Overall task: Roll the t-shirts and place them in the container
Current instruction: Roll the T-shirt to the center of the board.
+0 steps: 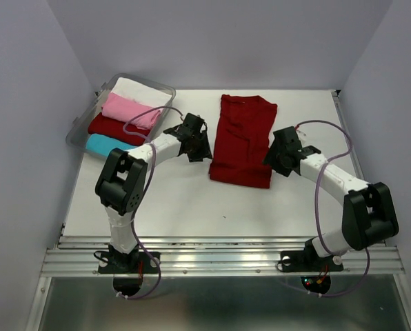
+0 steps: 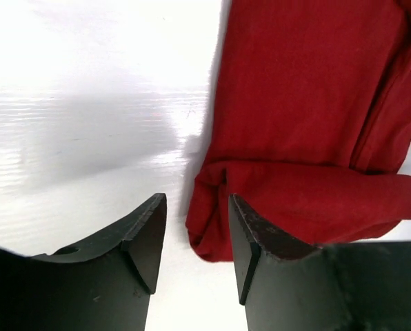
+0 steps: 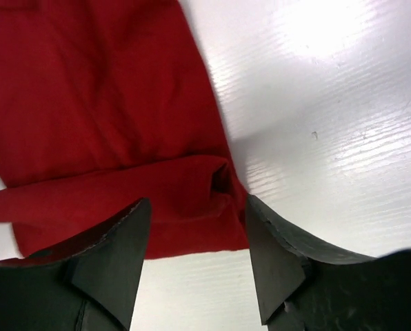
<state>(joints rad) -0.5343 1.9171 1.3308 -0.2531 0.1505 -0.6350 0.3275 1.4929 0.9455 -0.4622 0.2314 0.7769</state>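
Both angled inward, left gripper [image 2: 197, 201] and right gripper [image 3: 196, 201] hang part-open, empty, flanking the dark red t-shirt [image 1: 241, 138].

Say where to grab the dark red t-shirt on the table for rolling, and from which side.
Take the dark red t-shirt by its near, turned-over edge, one corner per gripper: left gripper at the left corner, right gripper at the right corner. Come from the near side, probably; that thick fold sits there and gives open jaws something to pinch.
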